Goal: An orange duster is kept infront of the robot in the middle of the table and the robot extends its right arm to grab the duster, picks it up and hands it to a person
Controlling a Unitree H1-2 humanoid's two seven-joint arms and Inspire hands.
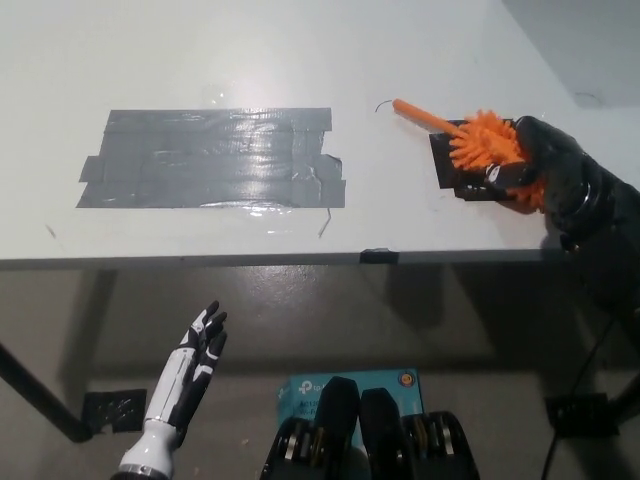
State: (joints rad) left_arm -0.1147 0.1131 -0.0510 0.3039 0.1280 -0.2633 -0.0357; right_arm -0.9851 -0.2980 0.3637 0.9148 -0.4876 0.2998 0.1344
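Orange plastic is catching the eye at the right end of the white bench (200, 40): the orange duster (485, 148) is sitting over a small black patch (448, 160) near the front edge, its bristly head wrapped by the black right hand (530, 165) and its thin handle poking out up and to the left. That hand is closing around the spiky head, fingers curling over the bristles, though I cannot tell whether the duster is resting on the bench or just clear of it. The white left hand (190, 365) is hanging below the bench edge at the lower left, fingers spread, holding nothing. A broad patch of grey tape (215, 158) is lying well apart to the left.

I am judging the duster to be very light, with soft, springy bristles that will give under the fingers, so a hold on the head may feel squashy and let it twist. The stiff handle looks smooth and slim, and it is pointing free for a person to take.
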